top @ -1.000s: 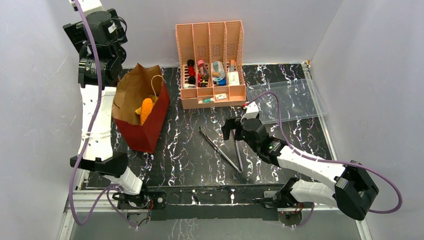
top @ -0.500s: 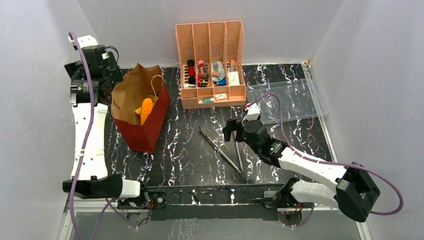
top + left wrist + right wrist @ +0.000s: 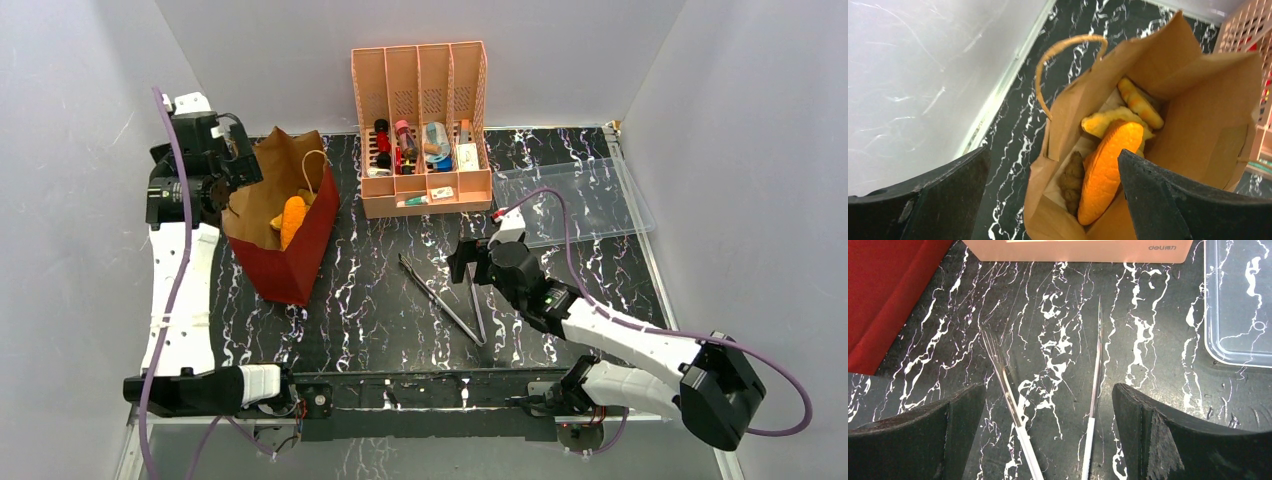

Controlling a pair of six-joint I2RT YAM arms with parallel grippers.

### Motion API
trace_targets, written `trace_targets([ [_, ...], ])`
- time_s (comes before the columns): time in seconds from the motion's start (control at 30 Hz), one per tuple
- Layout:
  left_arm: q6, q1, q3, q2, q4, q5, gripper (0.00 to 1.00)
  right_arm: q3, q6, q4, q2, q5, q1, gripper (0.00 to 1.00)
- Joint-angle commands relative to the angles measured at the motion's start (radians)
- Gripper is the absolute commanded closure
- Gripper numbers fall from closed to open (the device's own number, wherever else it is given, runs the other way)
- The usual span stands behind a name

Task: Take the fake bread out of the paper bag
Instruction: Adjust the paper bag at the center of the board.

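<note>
Bag: the tall brown kraft paper bag [image 3: 268,185] with a red lower part stands at the left rear of the black, white-veined bench [image 3: 370,300]. Its mouth is open and one thin loop handle [image 3: 1068,52] sticks up from the rim.
Bread: the fake bread [image 3: 292,220] is all inside the paper bag. A large orange ribbed piece [image 3: 1108,170] lies on top, with a golden slashed baguette [image 3: 1140,102] behind it. A pale yellow piece [image 3: 1100,120] sits between them and a small brown lumpy piece [image 3: 1073,182] lies at the orange one's side.
Left pincer: the left pincer [image 3: 1053,160] hangs above the bag's mouth, jaws wide apart, gripping nothing and touching no bread.
Right pincer: the right pincer [image 3: 1048,390] is low over the middle of the bench, jaws wide apart and empty.
Tongs: long thin metal tongs [image 3: 1008,380] lie flat on the bench under the right pincer, their two arms spread.
Organizer: a pink slotted plastic organizer [image 3: 425,190] stands at rear centre, just right of the bag, holding small bottles and boxes.
Tray: a clear plastic tray [image 3: 585,200] lies at the right rear, beside the organizer.
</note>
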Motion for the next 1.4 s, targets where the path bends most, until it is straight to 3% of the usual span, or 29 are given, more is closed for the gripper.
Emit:
trace_targets([
  [0.0, -0.017, 0.015, -0.074, -0.053, 0.036, 0.063, 0.02, -0.021, 0.006, 0.004, -0.028, 0.039, 0.007, 0.02],
  [0.6, -0.010, 0.056, -0.223, -0.026, 0.198, 0.081, 0.02, -0.028, 0.015, -0.026, 0.080, 0.060, 0.018, 0.02],
  [1.07, -0.036, 0.071, -0.331, 0.038, 0.326, 0.189, 0.06, 0.001, 0.013, -0.050, 0.215, 0.123, 0.139, 0.02],
  [1.37, -0.042, 0.077, -0.310, 0.065, 0.352, 0.231, 0.24, 0.006, 0.021, -0.064, 0.227, 0.175, 0.203, 0.02],
])
